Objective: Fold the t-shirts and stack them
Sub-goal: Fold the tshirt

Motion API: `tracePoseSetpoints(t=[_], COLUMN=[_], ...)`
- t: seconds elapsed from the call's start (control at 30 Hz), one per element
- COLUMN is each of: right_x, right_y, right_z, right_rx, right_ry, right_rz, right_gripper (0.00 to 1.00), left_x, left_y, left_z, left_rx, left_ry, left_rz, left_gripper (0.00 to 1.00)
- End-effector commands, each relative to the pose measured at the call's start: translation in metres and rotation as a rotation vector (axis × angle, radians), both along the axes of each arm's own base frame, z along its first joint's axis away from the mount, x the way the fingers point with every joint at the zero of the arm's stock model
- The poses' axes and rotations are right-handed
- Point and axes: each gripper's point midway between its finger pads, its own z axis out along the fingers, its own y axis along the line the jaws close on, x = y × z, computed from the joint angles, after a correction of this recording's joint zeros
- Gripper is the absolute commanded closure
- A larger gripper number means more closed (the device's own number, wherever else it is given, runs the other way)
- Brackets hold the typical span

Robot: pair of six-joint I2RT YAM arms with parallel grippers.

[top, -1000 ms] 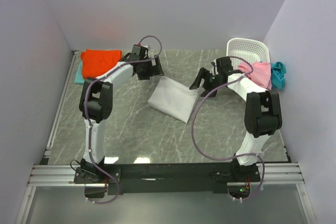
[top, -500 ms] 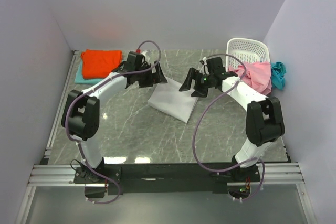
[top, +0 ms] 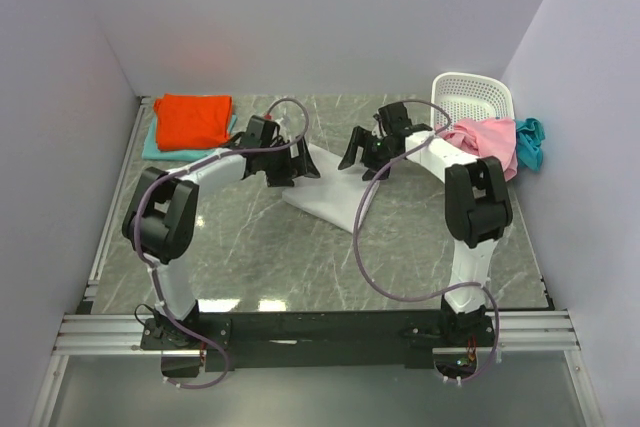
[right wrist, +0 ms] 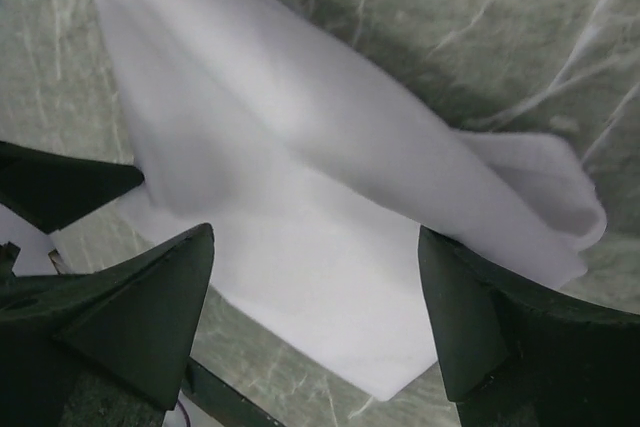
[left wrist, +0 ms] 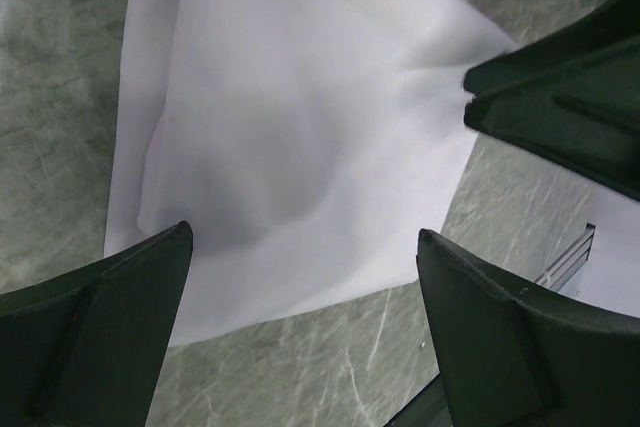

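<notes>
Folded t-shirt [top: 327, 199] lies centred on the table [top: 250, 242] — stacked t-shirts [top: 190, 119] back left, basket [top: 478, 95] back right, draped t-shirts [top: 495, 142] over it.

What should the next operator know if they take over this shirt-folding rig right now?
Pincers: both open and holding nothing; left pincer over the left edge of the white t-shirt, right pincer over its far right side.
White t-shirt: partly folded, in the middle of the table.
Done: orange-red t-shirt lies folded on the pale aqua t-shirt, far left corner.
Left: finish and stack the white one; pink t-shirt and teal-blue t-shirt are bunched by the basket.
</notes>
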Motion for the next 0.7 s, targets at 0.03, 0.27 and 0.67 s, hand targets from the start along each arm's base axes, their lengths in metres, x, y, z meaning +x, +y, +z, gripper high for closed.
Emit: tracePoseSetpoints(t=[0.03, 0.27, 0.67], right_x=[0.019, 0.026, 0.039], right_y=[-0.007, -0.009, -0.005], right_z=[-0.006, -0.019, -0.015], right_rx=[-0.047, -0.081, -0.106], right_ry=[-0.01, -0.015, -0.042], right_rz=[-0.016, 0.014, 0.103], right_gripper=[0.11, 0.11, 0.11], left_x=[-0.008, -0.02, -0.061], left_y=[-0.002, 0.0, -0.01], left_z=[-0.017, -0.036, -0.05], left_rx=[-0.002, -0.003, -0.035], left_ry=[0.029, 0.064, 0.088], left_rz=[-0.027, -0.03, -0.002], left_gripper=[0.01, 0.01, 0.01])
